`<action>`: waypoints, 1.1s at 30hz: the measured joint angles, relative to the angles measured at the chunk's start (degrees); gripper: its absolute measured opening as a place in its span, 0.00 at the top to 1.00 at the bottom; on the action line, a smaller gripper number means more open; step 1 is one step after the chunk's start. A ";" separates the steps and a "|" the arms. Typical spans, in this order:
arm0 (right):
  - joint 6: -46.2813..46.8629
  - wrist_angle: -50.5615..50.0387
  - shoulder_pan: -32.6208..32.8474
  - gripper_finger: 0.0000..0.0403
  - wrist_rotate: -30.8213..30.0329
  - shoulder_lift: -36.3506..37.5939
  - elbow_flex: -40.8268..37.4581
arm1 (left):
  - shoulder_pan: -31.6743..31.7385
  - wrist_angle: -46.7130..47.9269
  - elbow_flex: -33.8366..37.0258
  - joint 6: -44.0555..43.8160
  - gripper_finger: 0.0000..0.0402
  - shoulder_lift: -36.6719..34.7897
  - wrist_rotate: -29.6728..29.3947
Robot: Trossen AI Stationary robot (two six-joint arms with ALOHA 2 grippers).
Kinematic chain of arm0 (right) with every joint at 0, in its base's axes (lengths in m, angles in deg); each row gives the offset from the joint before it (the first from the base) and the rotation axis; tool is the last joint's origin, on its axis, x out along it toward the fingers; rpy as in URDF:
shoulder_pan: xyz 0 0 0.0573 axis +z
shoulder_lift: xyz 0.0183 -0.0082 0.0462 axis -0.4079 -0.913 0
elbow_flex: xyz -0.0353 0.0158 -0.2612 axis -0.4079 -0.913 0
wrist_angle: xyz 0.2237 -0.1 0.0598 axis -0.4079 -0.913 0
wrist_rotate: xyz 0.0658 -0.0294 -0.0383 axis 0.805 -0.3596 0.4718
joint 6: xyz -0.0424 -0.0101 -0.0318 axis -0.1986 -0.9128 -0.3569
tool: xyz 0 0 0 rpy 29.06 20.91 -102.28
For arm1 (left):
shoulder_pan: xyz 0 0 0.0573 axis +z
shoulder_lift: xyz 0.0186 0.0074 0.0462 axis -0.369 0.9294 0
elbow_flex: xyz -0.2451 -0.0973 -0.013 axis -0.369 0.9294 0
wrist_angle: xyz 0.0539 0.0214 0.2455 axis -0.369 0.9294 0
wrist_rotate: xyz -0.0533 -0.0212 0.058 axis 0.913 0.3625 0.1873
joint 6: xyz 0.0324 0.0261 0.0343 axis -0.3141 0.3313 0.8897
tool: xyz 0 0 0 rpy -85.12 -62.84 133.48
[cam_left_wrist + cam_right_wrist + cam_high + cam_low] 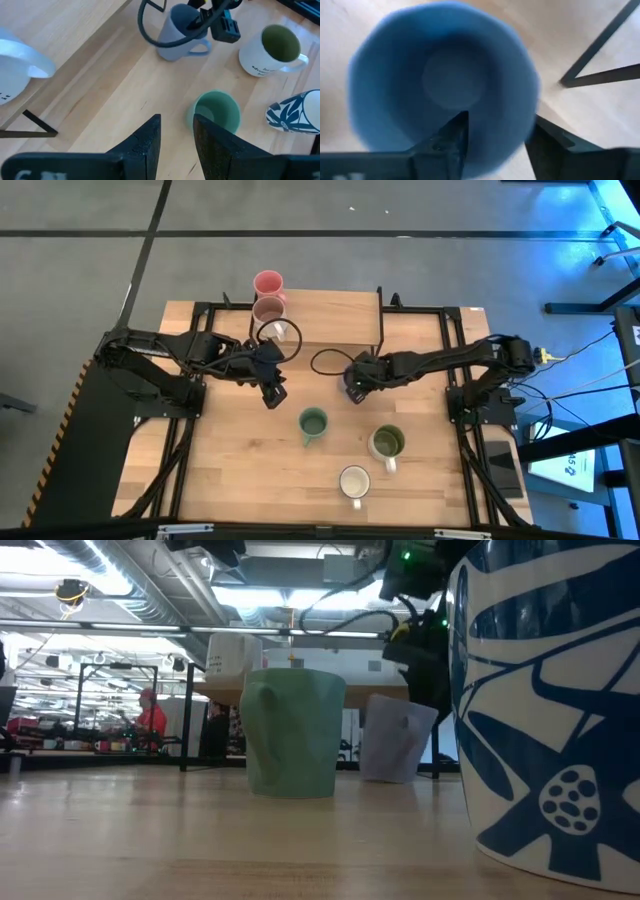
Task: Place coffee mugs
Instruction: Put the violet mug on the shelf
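Note:
The lavender mug (180, 31) is near the table's middle, tilted in the low view (397, 738), with my right gripper (352, 385) at its rim. The teal-green mug (313, 423) stands on its base nearer the front. My left gripper (176, 140) hovers open just left of and beyond it, touching nothing. The olive-inside mug (387, 442) and the white blue-patterned mug (354, 480) stand toward the near right. The pink mug (268, 283) and mauve-inside white mug (280, 332) sit in a row on the raised shelf. My right gripper is closing on the lavender mug's rim wall (520, 125), one finger (452, 137) inside the hollow and the other (555, 147) outside. The fingers come from above, pointing down. The mug sits tilted; whether its base touches the table I cannot tell.
A raised wooden shelf on a black frame (335, 315) spans the far middle of the table. A black cable loop (325, 362) lies by the right gripper. Bare wood shows at the near left (230, 470).

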 joint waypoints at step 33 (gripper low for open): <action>-21.18 -20.78 -3.36 1.00 -3.00 2.93 40.02 | 0.96 -12.42 0.00 29.56 0.73 0.00 -8.04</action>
